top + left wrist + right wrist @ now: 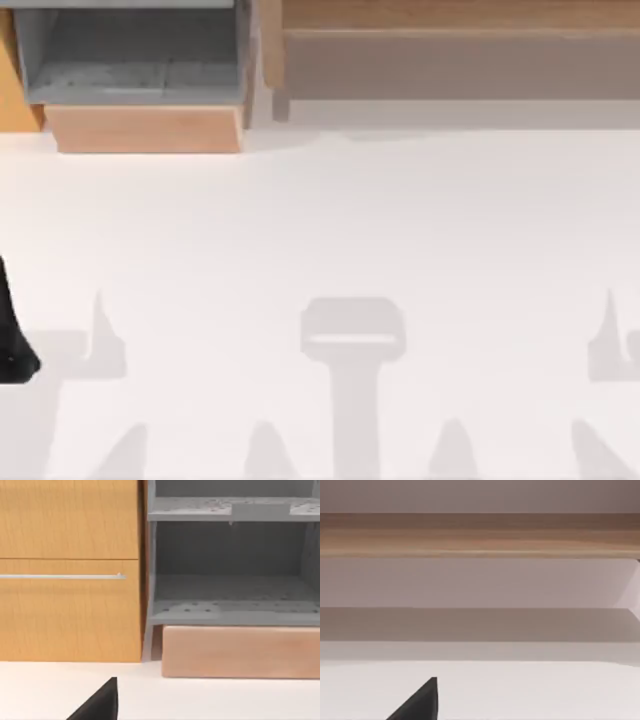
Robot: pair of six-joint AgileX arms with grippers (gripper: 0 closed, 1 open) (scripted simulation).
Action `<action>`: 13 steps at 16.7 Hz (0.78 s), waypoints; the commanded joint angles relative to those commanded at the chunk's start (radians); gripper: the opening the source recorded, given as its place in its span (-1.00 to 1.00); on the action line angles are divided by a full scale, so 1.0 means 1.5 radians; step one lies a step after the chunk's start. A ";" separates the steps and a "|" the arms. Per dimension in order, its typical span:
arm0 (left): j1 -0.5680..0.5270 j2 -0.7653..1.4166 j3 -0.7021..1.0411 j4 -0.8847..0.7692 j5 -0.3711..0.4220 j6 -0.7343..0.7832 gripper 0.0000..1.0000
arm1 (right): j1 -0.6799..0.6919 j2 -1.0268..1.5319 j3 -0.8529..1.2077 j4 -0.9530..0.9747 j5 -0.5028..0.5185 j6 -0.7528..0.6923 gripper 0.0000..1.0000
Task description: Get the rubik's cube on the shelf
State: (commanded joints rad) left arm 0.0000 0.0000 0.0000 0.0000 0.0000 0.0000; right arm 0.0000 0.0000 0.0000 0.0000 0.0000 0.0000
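**Arms at the frame edges, shelf along the upper right**

The shelf (450,15) runs across the upper right of the top view, its grey-brown panel below. A grey-lined box (130,60) sits upper left on the white bench (330,220). The left arm (12,330) shows at the left edge. Whether either end effector is apart or together, I cannot tell.

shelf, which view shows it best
The right wrist view: the shelf runs across it, wooden ledge above its grey-brown front panel. The top view catches the shelf at its upper right edge from above.
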 joint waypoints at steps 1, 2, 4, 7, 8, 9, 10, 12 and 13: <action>0.000 0.000 0.000 0.000 0.000 0.000 1.00 | 0.000 0.000 0.000 0.000 0.000 0.000 1.00; 0.000 0.000 0.000 0.000 0.000 0.000 1.00 | 0.000 0.000 0.000 0.000 0.000 0.000 1.00; 0.005 0.019 0.006 0.007 0.002 0.012 1.00 | 0.000 0.000 0.000 0.000 0.000 0.000 1.00; 0.023 0.094 0.033 0.036 0.012 0.061 1.00 | 0.000 0.000 0.000 0.000 0.000 0.000 1.00; 0.031 0.130 0.047 0.052 0.017 0.085 1.00 | 0.000 0.000 0.000 0.000 0.000 0.000 1.00; 0.040 0.171 0.063 0.070 0.024 0.112 1.00 | 0.000 0.000 0.000 0.000 0.000 0.000 1.00; 0.049 0.215 0.082 0.090 0.032 0.143 1.00 | 0.000 0.000 0.000 0.000 0.000 0.000 1.00; 0.069 0.314 0.126 0.137 0.050 0.212 1.00 | 0.000 0.000 0.000 0.000 0.000 0.000 1.00; 0.080 0.368 0.150 0.164 0.060 0.250 1.00 | 0.000 0.000 0.000 0.000 0.000 0.000 1.00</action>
State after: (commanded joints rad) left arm 0.1204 0.5524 0.2257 0.2458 0.0907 0.3749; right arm 0.0000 0.0000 0.0000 0.0000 0.0000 0.0000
